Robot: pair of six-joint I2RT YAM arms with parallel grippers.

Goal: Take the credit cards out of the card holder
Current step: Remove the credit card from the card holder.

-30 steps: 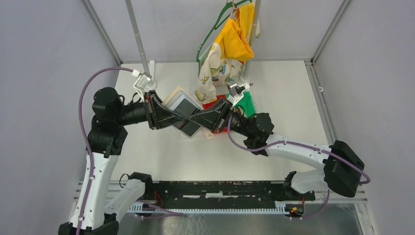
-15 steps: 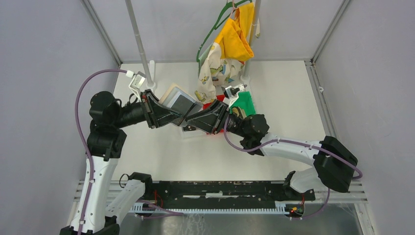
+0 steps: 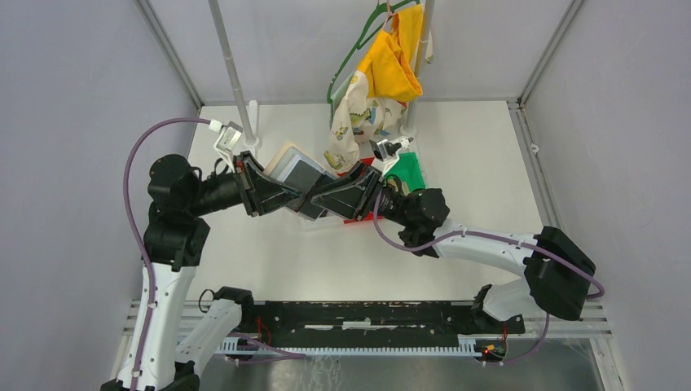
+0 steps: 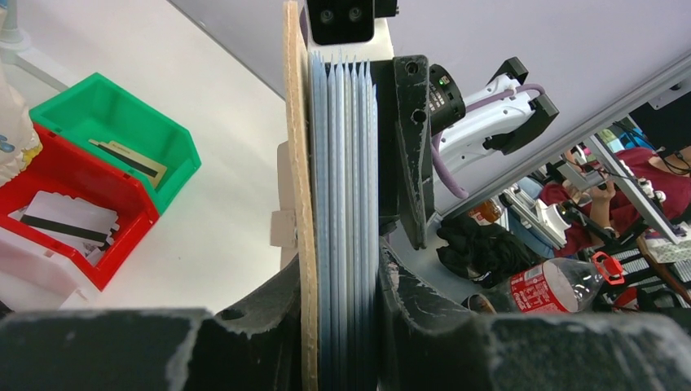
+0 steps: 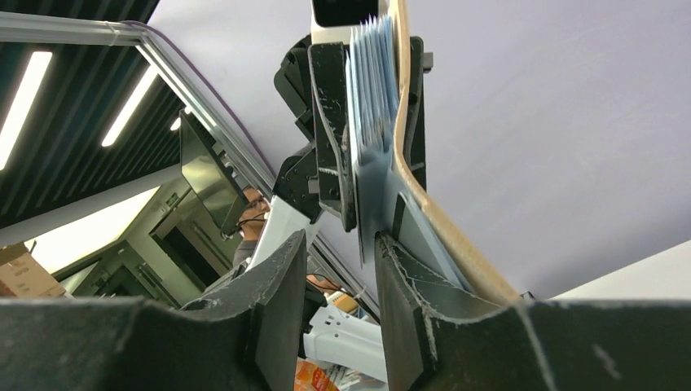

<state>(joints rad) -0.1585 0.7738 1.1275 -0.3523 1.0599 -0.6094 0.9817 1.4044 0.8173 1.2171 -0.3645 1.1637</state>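
Note:
The card holder [image 3: 290, 165] is a tan wallet with clear sleeves, held up off the table. My left gripper [image 3: 298, 193] is shut on it. In the left wrist view the jaws [image 4: 338, 281] clamp the tan cover [image 4: 296, 163] and the whole stack of sleeves [image 4: 346, 163]. My right gripper [image 3: 314, 204] is open at the wallet's opposite edge. One of its fingers [image 5: 401, 281] lies among the sleeves [image 5: 371, 90], and a thin sheet edge hangs in the gap [image 5: 341, 269]. A dark card [image 3: 304, 173] shows in the top sleeve. Loose credit cards lie in the red bin [image 4: 67, 220] and the green bin [image 4: 130, 161].
A green bin [image 3: 409, 173], a red bin [image 3: 363, 218] and a white bin [image 4: 33, 273] stand behind and under the right gripper. Clothes on a hanger [image 3: 383, 73] hang from the rack at the back, with a pole [image 3: 232, 73] to the left.
Both grippers and the wallet have barely shifted. The right gripper has opened at the wallet's edge, and the wallet's lower sleeve no longer sticks out below.

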